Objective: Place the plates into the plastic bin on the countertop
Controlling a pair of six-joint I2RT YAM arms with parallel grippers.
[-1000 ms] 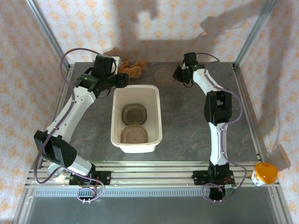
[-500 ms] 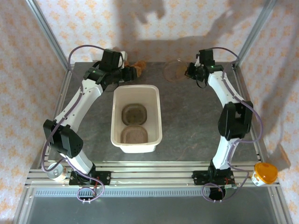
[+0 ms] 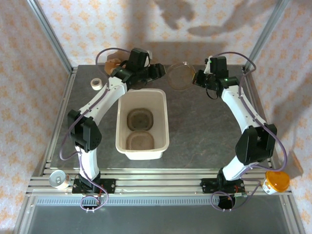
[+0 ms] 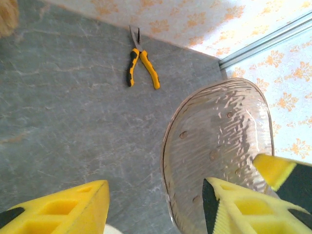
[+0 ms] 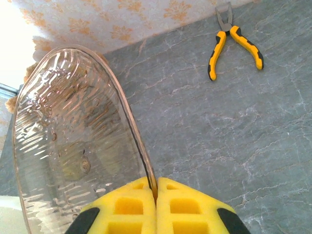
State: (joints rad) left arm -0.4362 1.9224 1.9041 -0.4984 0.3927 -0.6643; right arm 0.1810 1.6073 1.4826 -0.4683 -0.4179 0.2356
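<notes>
My right gripper (image 3: 194, 78) (image 5: 156, 187) is shut on the rim of a clear ribbed plate (image 3: 181, 75) (image 5: 73, 141) and holds it tilted on edge above the countertop (image 3: 204, 126), behind the white plastic bin (image 3: 120, 122). Two more plates (image 3: 140, 118) (image 3: 140, 140) lie flat inside the bin. My left gripper (image 3: 163, 72) (image 4: 156, 187) stands open just left of the held plate (image 4: 219, 141). The plate's near rim sits between its yellow fingers (image 4: 63, 209), and I see no grip on it.
Yellow-handled pliers (image 4: 141, 63) (image 5: 234, 44) lie on the countertop near the back wall. A white tape roll (image 3: 97, 84) and a brown soft toy (image 3: 114, 63) sit at the back left. A tin (image 3: 58, 179) and an orange-lidded cup (image 3: 275, 181) stand by the front rails.
The right gripper lifted the plate off the countertop and tilted it on edge. The left arm swung right from the back left corner to the plate, uncovering the tape roll.
</notes>
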